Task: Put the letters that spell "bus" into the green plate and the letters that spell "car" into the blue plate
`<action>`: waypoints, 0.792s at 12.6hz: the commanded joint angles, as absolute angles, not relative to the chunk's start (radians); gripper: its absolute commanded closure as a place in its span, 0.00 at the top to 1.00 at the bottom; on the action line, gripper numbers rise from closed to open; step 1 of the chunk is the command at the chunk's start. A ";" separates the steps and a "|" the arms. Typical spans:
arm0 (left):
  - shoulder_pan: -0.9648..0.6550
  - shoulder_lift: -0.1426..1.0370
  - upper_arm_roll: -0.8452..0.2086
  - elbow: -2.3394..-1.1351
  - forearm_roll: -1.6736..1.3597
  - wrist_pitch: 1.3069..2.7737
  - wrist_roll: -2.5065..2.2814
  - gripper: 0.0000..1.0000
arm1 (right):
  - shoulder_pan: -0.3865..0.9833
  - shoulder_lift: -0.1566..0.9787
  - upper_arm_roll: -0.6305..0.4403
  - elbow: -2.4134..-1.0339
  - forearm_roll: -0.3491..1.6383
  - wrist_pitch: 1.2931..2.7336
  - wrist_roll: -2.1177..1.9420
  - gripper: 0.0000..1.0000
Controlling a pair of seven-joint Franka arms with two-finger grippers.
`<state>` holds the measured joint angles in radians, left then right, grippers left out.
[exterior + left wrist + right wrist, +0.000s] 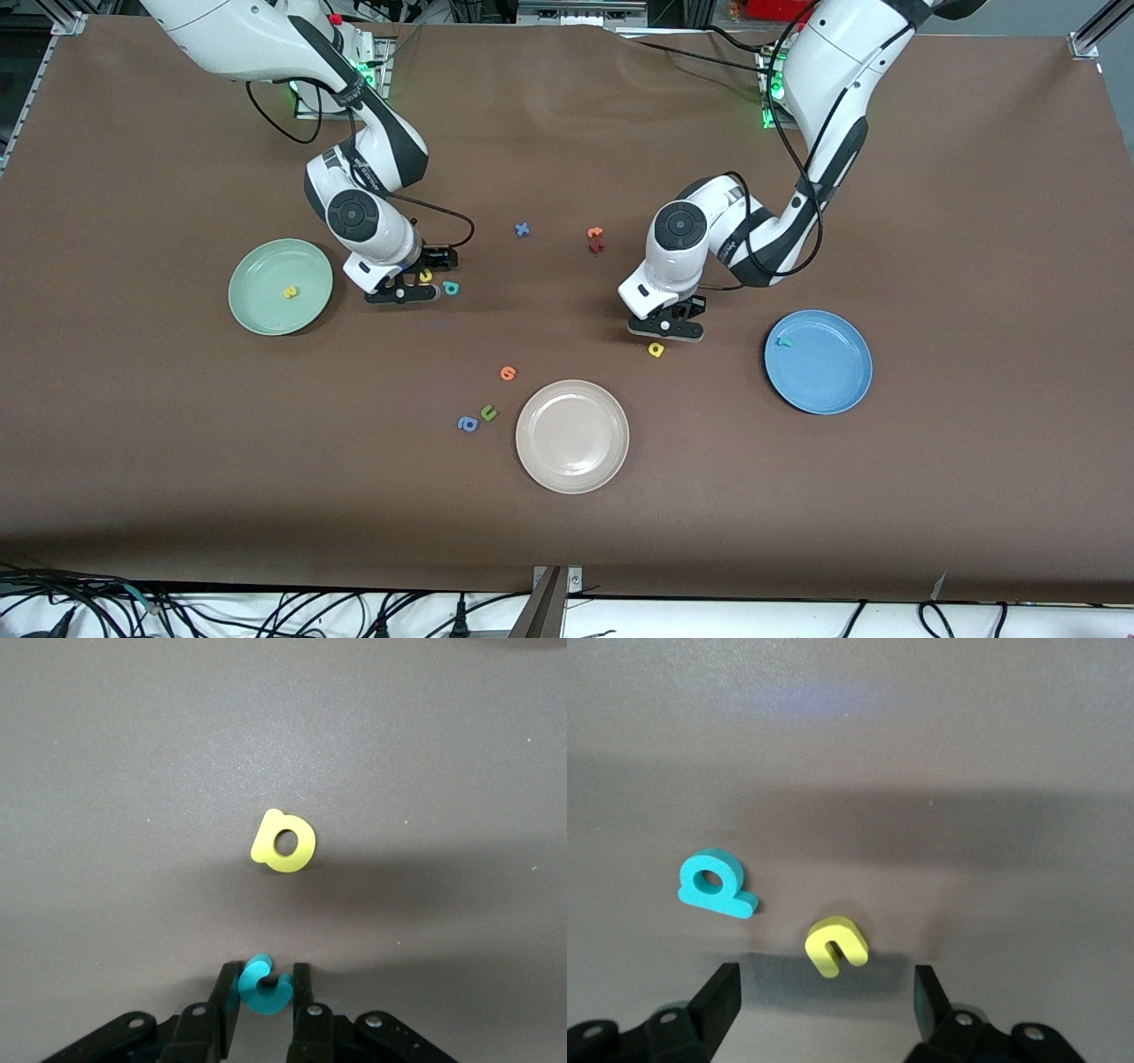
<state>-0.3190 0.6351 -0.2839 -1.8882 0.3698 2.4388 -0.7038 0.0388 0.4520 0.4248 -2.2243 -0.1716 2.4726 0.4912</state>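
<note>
My left gripper (266,973) (666,326) is down at the table between the beige and blue plates, shut on the teal c (266,985). The yellow a (283,842) (656,349) lies just ahead of it, nearer the front camera. The blue plate (833,390) holds a teal r (783,341). My right gripper (826,979) (415,282) stands open beside the green plate (266,310), its fingers either side of the yellow u (836,945) (426,276). The teal b (716,883) (451,288) lies next to the u. A yellow s (291,291) sits in the green plate.
A beige plate (572,470) lies nearest the front camera. An orange letter (508,373), a green u (488,412) and a blue rounded letter (467,424) lie beside it. A blue x (523,229) and orange and red letters (595,239) lie mid-table.
</note>
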 commanded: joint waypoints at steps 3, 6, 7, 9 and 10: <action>-0.314 0.615 -0.278 -1.873 0.400 2.398 -0.699 0.23 | 0.035 0.448 0.425 -2.240 -0.259 2.508 0.476 0.81; -0.296 0.525 -0.278 -1.871 0.400 2.280 -0.692 0.25 | 0.035 0.457 0.426 -2.240 -0.261 2.519 0.476 0.68; -0.269 0.508 -0.278 -1.871 0.400 2.254 -0.636 0.25 | 0.035 0.460 0.426 -2.240 -0.261 2.519 0.476 0.67; -0.183 0.486 -0.278 -1.873 0.399 2.243 -0.498 0.28 | 0.035 0.462 0.425 -2.240 -0.261 2.539 0.476 0.66; -0.145 0.480 -0.278 -1.871 0.397 2.235 -0.433 0.28 | 0.035 0.463 0.425 -2.240 -0.261 2.549 0.476 0.66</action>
